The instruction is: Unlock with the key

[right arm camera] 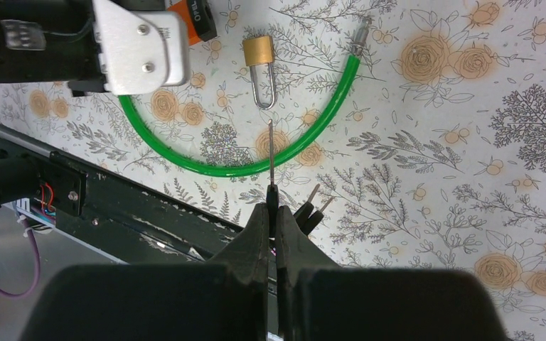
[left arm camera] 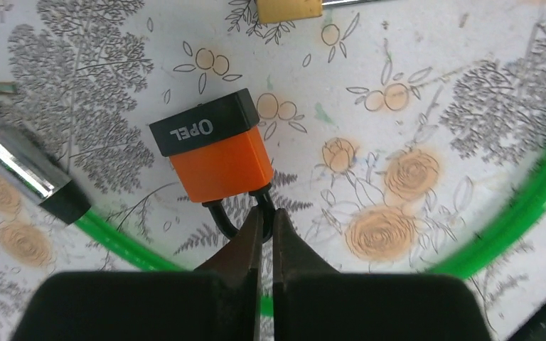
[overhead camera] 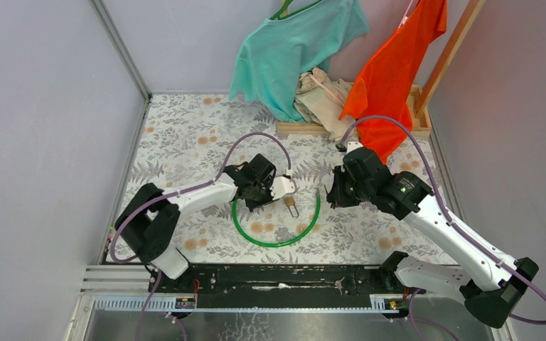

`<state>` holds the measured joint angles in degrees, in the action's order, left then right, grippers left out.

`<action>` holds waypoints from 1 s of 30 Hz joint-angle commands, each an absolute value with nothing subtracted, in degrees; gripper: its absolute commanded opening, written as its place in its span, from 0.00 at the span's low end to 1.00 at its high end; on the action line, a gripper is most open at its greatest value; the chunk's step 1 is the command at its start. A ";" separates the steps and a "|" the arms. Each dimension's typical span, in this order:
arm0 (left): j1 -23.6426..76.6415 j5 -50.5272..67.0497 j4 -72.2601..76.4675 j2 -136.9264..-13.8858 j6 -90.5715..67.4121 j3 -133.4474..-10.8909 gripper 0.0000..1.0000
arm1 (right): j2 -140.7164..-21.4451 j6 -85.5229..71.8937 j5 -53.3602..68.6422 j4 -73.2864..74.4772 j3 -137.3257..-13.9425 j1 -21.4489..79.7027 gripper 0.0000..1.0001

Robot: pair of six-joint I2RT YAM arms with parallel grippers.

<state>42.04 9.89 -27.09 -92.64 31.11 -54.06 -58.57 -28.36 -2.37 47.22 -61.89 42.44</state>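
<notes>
The orange padlock (left arm camera: 220,165) with a black cap lies on the floral table. My left gripper (left arm camera: 265,213) is shut on its black shackle (left arm camera: 222,222); the gripper also shows in the top view (overhead camera: 259,190). My right gripper (right arm camera: 272,209) is shut on the black head of the key (right arm camera: 271,153). Its thin silver blade sticks out beyond the fingertips toward the left gripper. Two like black-headed keys (right arm camera: 311,208) hang beside the fingers. In the top view my right gripper (overhead camera: 332,193) is to the right of the left one, apart from the padlock.
A small brass padlock (right arm camera: 259,51) lies inside a green cable loop (right arm camera: 284,145) between the grippers. The cable's silver and black end (left arm camera: 32,177) is left of the orange padlock. A wooden rack (overhead camera: 398,124) with teal and orange shirts stands at the back. A black rail (overhead camera: 270,277) runs along the near edge.
</notes>
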 commanded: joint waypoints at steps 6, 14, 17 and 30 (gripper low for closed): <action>42.40 19.06 -41.01 -85.62 32.93 -61.15 0.00 | -57.42 -27.10 -3.52 45.13 -64.88 42.78 0.00; 35.91 34.38 -47.77 -84.80 33.75 -63.77 0.00 | -57.13 -27.07 -3.60 45.52 -64.94 42.80 0.00; 32.16 41.94 -48.24 -79.63 38.27 -63.71 0.00 | -57.04 -26.98 -4.24 45.88 -65.02 42.75 0.00; 33.26 47.10 -81.87 -66.60 80.28 -85.12 0.00 | -59.06 -25.60 -4.56 43.76 -66.25 42.70 0.00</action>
<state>32.23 38.61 -70.28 -69.25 64.90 -79.88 -58.92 -26.81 -3.66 46.87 -64.47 42.44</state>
